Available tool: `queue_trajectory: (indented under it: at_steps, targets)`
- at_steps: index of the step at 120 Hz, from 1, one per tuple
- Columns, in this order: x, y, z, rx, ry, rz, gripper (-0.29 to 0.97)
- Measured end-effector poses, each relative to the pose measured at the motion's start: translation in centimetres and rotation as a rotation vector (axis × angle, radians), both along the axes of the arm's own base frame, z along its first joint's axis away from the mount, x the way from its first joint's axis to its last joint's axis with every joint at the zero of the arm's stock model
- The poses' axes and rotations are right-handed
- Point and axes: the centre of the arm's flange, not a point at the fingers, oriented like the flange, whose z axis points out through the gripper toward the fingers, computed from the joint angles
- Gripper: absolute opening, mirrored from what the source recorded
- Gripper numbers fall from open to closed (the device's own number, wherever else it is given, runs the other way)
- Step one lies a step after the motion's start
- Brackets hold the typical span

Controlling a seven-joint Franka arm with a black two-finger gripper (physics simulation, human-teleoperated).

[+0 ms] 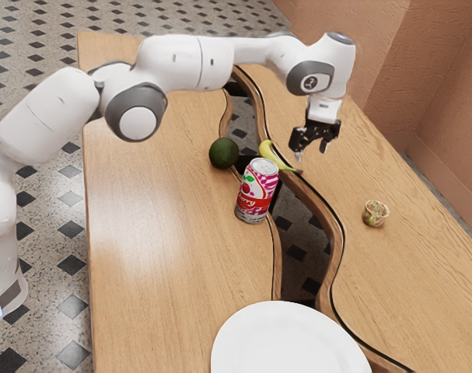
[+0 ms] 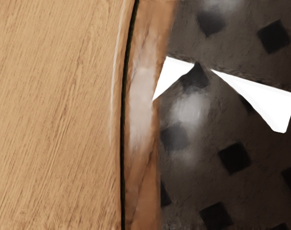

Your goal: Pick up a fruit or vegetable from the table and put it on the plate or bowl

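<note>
A yellow banana (image 1: pixel 271 153) lies at the curved inner edge of the right tabletop, just behind a red-and-white cherry can (image 1: pixel 256 190). A dark green avocado (image 1: pixel 224 152) rests to the exterior view's left of the banana. The white plate (image 1: pixel 288 342) sits at the near edge, spanning the gap between the two tabletops. My gripper (image 1: pixel 311 148) hangs open and holds nothing, a little above table height and just to the exterior view's right of the banana, over the gap. In the wrist view a wooden table edge (image 2: pixel 140 120) runs under my hand beside the dark tiled floor (image 2: pixel 222 158).
A small open cup (image 1: pixel 375 213) stands on the right tabletop (image 1: pixel 407 256). A winding gap (image 1: pixel 302 241) with black trim splits the two wooden tops. Terracotta walls (image 1: pixel 445 70) close in at the exterior view's right.
</note>
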Motion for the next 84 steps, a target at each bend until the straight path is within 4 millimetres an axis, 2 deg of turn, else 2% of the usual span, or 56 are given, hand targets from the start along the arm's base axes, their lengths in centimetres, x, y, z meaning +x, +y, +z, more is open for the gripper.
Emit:
queue_trajectory:
  at_steps: [21, 42, 60, 75, 80, 84]
  targets:
    - [-0.3, 4.3, -2.7, 0.003, 0.024, -0.033, 0.66]
    - [0.4, -0.5, -4.1, -0.007, 0.053, -0.156, 0.66]
    - [-1.6, -3.1, -4.6, -0.026, 0.119, -0.213, 0.66]
    - [-2.6, -3.2, -7.2, -0.038, 0.172, -0.228, 0.68]
    - [-2.7, -3.3, -7.6, -0.039, 0.175, -0.233, 0.78]
    - [-2.8, -3.2, -7.3, -0.038, 0.17, -0.235, 0.75]
